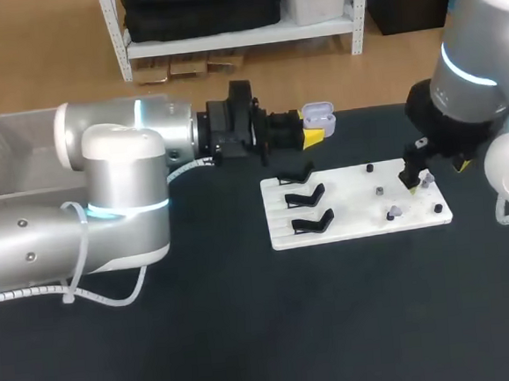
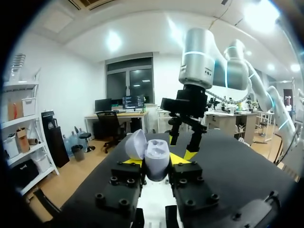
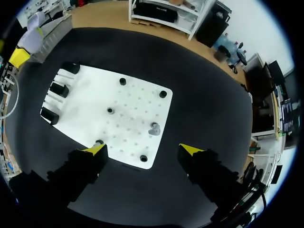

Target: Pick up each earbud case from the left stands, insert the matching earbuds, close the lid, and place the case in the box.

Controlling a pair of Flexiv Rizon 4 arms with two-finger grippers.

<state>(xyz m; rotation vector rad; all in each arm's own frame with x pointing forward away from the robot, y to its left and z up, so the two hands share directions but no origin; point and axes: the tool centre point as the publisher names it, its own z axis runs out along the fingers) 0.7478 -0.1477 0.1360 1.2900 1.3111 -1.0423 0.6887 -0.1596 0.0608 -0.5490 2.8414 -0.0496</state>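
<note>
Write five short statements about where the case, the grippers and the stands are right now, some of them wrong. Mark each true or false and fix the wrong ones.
1. The left gripper holds an earbud case with its lid open. True.
2. The right gripper is shut on an earbud. False: its fingers stand wide apart above the white board, with nothing between them.
3. All three black stands on the board are empty. True.
4. The case already lies in the box. False: it is in the left gripper, away from the box.
5. A small grey earbud lies on the board, ahead of the right gripper. True.
</note>
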